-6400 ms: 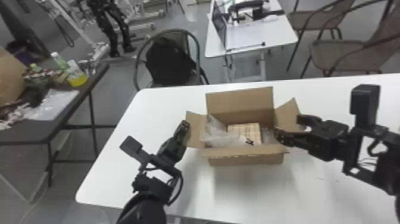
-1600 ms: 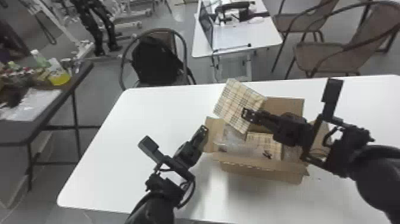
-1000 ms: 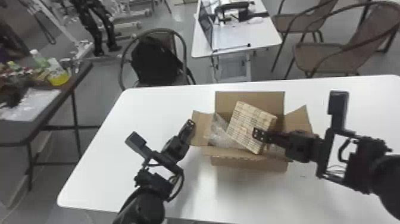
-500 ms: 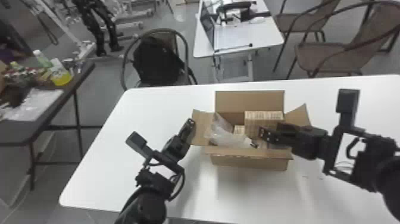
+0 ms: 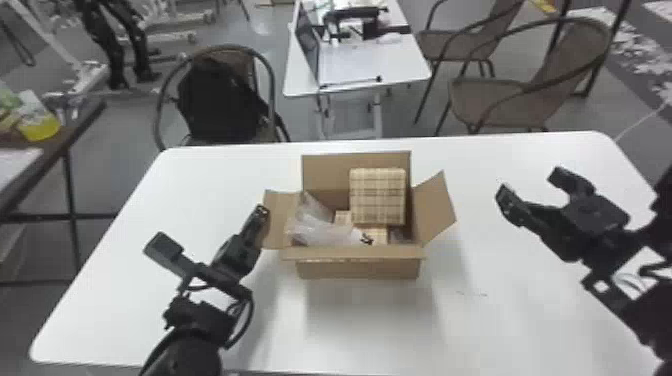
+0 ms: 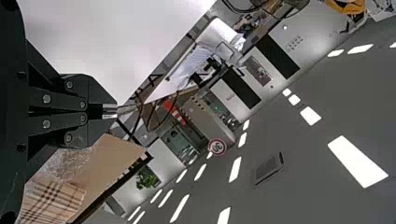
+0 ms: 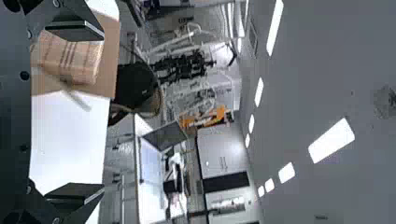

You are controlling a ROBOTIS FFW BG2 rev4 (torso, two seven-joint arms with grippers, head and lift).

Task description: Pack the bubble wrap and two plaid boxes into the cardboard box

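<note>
Beige upper plaid box (image 5: 378, 197) well apart from right tool (image 5: 530, 184).

Shows "30" in dark digits on the pale face of a round, red-rimmed sign (image 6: 217, 147) in the left wrist view.
</note>
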